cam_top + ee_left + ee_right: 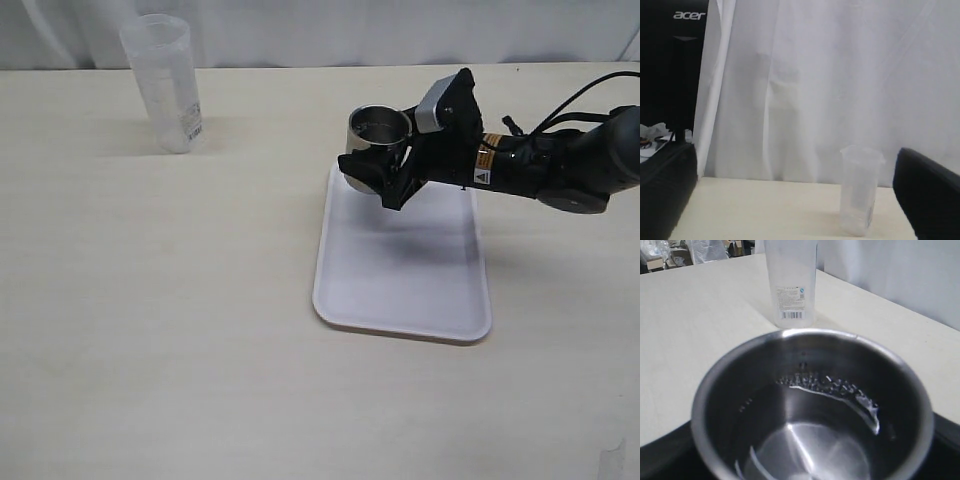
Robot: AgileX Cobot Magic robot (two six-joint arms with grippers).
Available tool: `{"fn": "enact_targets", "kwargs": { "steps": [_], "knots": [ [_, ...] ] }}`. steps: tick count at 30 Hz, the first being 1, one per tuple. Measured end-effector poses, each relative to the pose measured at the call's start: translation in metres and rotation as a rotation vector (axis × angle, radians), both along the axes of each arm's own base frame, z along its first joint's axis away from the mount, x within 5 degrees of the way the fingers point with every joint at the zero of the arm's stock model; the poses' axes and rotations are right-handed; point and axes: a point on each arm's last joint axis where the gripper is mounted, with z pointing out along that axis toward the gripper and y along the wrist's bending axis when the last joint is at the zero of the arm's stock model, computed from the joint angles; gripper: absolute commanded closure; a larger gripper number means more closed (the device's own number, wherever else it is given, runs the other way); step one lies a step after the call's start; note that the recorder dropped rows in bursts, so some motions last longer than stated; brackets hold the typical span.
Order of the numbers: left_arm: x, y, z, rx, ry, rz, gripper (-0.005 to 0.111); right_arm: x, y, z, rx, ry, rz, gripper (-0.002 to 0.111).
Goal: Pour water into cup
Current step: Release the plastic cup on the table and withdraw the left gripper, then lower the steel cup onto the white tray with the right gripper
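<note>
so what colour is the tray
Plain white, no pattern. The tray shows best in the exterior view.

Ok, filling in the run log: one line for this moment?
right gripper: shut on cup, over tray far end | cup: holds water | tumbler: upright on table | left gripper: open

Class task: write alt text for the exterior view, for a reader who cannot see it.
The right gripper holds a steel cup at the far end of a white tray on a pale table. A tall clear plastic tumbler stands alone at the far left.
</note>
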Motion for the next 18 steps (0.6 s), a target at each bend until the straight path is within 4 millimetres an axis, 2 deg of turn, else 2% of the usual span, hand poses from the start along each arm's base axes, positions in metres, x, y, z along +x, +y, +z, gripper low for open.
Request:
{"fn": "enact_targets", "kwargs": {
  "steps": [5,18],
  "knots": [
    [0.003,0.001,-0.021,0.004,0.063,0.009,0.005,0.000,0.000,0.000,0.003,-0.004,0.003,0.104],
    [0.003,0.003,-0.023,0.019,0.086,0.034,0.005,0.000,0.000,0.001,0.002,-0.011,0.007,0.104]
  ]
}}
